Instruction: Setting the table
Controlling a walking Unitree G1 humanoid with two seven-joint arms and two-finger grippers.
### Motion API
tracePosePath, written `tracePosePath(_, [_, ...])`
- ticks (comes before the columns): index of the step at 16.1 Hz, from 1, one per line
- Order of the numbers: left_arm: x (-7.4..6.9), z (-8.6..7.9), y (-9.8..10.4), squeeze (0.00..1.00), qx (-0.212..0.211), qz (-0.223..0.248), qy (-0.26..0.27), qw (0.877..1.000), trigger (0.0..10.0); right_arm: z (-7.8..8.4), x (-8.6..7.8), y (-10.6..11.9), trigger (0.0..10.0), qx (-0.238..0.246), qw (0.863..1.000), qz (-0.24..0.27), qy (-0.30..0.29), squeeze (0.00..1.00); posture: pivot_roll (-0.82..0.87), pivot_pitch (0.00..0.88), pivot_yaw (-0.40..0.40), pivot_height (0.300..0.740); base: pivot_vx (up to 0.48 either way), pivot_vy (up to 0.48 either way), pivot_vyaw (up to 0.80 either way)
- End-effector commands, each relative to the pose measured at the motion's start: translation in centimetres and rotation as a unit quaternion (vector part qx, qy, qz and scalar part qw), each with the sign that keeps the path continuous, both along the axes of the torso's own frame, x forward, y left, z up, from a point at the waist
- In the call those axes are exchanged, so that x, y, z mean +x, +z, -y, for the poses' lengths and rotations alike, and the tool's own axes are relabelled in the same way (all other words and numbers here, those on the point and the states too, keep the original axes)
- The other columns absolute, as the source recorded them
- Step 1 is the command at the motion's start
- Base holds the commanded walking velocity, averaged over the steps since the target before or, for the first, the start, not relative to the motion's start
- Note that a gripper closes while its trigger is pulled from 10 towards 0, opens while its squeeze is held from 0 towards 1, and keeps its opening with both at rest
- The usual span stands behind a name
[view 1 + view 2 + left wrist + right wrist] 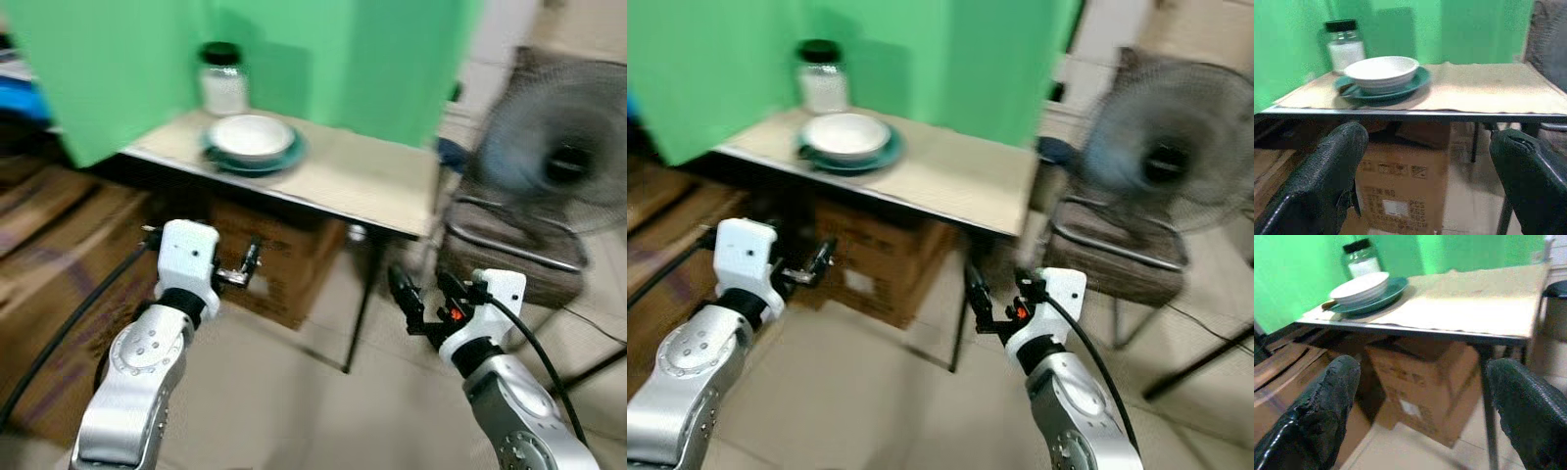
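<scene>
Left gripper [1425,181]: fingers spread wide, holding nothing, short of the table [372,181]. Right gripper [1420,416]: likewise wide, empty. White bowl [252,135] sits on teal plate [257,157].

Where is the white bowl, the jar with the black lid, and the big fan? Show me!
white bowl [251,134], left eye view, on its inside.
jar [224,89], left eye view, on its glass body below the black lid.
fan [562,163], left eye view, near the dark hub of its round cage.

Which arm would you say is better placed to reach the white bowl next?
Left, probably: the bowl sits toward the table's left end, roughly ahead of the open left gripper; the right gripper is further across.
</scene>
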State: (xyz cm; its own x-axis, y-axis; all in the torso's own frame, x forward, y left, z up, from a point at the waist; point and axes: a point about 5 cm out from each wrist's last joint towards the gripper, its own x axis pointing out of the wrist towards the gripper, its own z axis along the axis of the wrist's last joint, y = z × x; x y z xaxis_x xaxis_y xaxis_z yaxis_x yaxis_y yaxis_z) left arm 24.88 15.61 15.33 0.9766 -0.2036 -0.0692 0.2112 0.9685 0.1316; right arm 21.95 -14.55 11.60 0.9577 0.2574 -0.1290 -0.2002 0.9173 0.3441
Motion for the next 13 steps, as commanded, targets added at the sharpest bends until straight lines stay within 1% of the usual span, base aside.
tracePosePath(1, [0.1,0.7,0.6,0.0,-0.013,0.01,-0.014,1.0,10.0,0.7,-0.1,-0.1,10.0,-0.005,1.0,-0.005,-0.014,0.0,0.07,0.0,-0.034,0.74,0.0,0.0,0.0])
tracePosePath(2, [0.1,0.5,0.8,0.0,-0.022,0.014,-0.011,1.0,10.0,0.7,0.1,0.0,10.0,-0.012,1.0,0.001,-0.012,0.0,0.07,0.0,-0.037,0.74,0.0,0.0,0.0])
tracePosePath(4, [0.0,0.3,0.7,0.0,-0.024,0.013,-0.009,1.0,10.0,0.9,0.3,0.1,10.0,-0.021,0.999,0.013,-0.023,0.0,0.07,0.0,-0.039,0.74,0.0,0.0,0.0])
tracePosePath(5, [0.0,0.2,0.6,0.0,-0.024,0.012,-0.007,1.0,10.0,1.0,0.3,0.2,10.0,-0.026,0.999,0.017,-0.025,0.0,0.07,0.0,-0.039,0.74,0.244,0.0,0.0])
tracePosePath(7, [-0.2,-0.2,0.2,0.0,-0.025,0.008,-0.002,1.0,10.0,1.3,0.5,0.3,10.0,-0.055,0.998,0.03,-0.023,0.0,0.08,0.0,-0.043,0.74,0.253,0.0,0.0])
tracePosePath(8, [-0.3,-0.4,0.1,0.0,-0.022,0.006,0.001,1.0,10.0,1.3,0.7,0.2,10.0,-0.073,0.997,0.03,-0.021,0.0,0.08,0.0,-0.046,0.74,0.255,0.0,0.8])
tracePosePath(11, [-0.3,-0.5,0.2,0.0,-0.018,0.007,-0.001,1.0,10.0,1.2,1.0,0.2,10.0,-0.069,0.997,0.034,-0.024,0.0,0.08,0.0,-0.05,0.74,0.26,0.0,0.8])
tracePosePath(12, [-0.3,-0.5,0.2,0.0,-0.017,0.008,-0.002,1.0,10.0,1.2,1.0,0.1,10.0,-0.05,0.998,0.03,-0.033,0.0,0.08,0.0,-0.05,0.74,0.266,0.0,0.0])
tracePosePath(13, [-0.3,-0.5,0.2,0.0,-0.014,0.008,-0.006,1.0,10.0,1.3,0.9,0.0,10.0,-0.05,0.998,0.028,-0.033,0.0,0.08,0.0,-0.049,0.74,0.266,0.0,0.0])
